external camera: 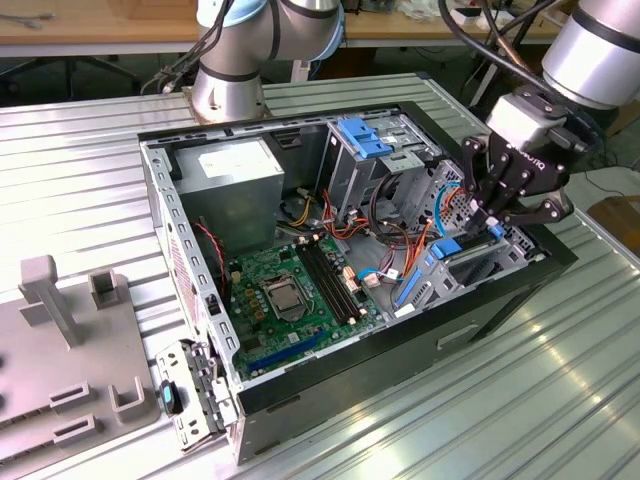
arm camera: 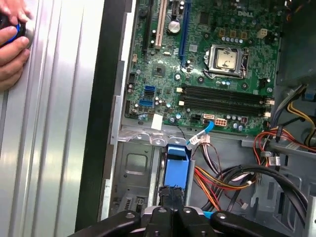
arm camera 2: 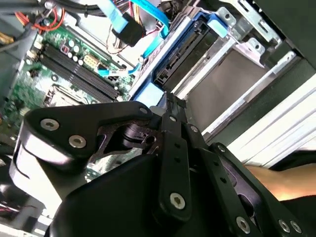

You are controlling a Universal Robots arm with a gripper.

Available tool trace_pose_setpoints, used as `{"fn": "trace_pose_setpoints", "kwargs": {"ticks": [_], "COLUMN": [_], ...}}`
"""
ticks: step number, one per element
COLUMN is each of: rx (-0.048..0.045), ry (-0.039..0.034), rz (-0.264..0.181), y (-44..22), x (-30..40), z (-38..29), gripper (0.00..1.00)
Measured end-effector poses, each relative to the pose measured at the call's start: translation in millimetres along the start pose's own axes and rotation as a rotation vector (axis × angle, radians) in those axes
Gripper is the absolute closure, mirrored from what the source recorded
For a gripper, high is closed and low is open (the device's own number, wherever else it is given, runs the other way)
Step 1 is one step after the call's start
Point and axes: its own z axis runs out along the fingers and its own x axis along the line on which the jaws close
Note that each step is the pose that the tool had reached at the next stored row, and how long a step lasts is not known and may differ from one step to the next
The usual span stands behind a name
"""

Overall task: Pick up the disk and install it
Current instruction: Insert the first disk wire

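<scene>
- Looking at the gripper [external camera: 492,213], we see its fingers drawn together, tips against the end of the disk [arm camera 2: 180,57].
- We find the disk lying in the bay [arm camera 2: 232,64] at a corner of the case [external camera: 480,300], beside the motherboard [external camera: 262,270].

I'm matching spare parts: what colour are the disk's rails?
Bright blue, edging the dark disk; the second wrist view shows them best.

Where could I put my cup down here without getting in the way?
Bare ribbed table beside the case's black side wall, and the strip beyond it at the exterior view's left. Crowded: inside the case, where cables and the gripper meet.
</scene>
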Motion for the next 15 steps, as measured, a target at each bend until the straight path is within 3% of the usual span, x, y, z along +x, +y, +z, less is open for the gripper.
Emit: {"fn": "trace_pose_setpoints", "kwargs": {"ticks": [15], "rx": [0.0011], "ry": [-0.0027], "rz": [-0.354], "y": [0.0], "x": [0.0], "z": [0.0], "gripper": [0.89]}}
